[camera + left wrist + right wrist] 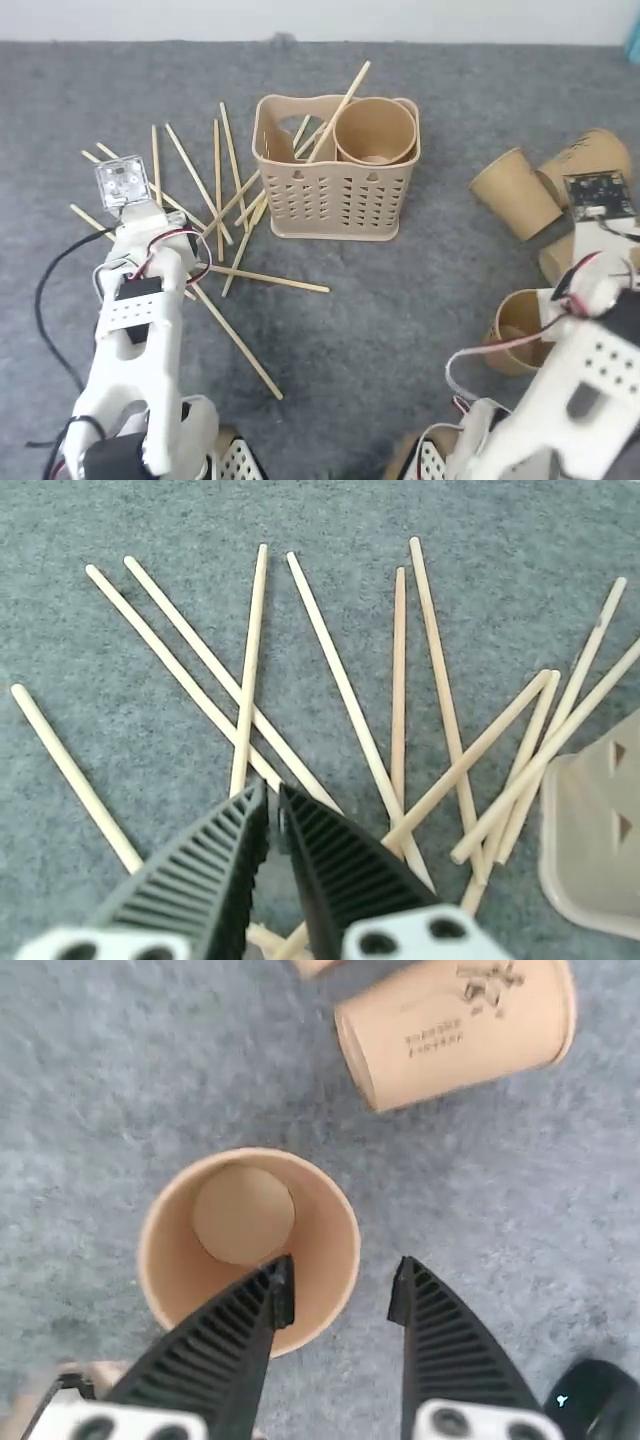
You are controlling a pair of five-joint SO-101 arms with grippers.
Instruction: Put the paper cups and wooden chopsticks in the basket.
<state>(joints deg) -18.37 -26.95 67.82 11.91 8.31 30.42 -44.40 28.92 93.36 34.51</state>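
Below the right end effector (341, 1275) stands a cup (245, 1210).

I saw a mottled grey carpet (450, 300) on my screens. The chopsticks (249, 670) were pale, creamy wood, and one stick (399, 670) was a warmer orange-tan. The basket (340, 200) was beige, its walls patterned with rows of small slots. The paper cups (515, 190) were kraft brown, and the lying cup (460, 1025) carried dark print on its side. The left gripper (272, 792) and right gripper (343, 1265) were black and ribbed, on white housings.
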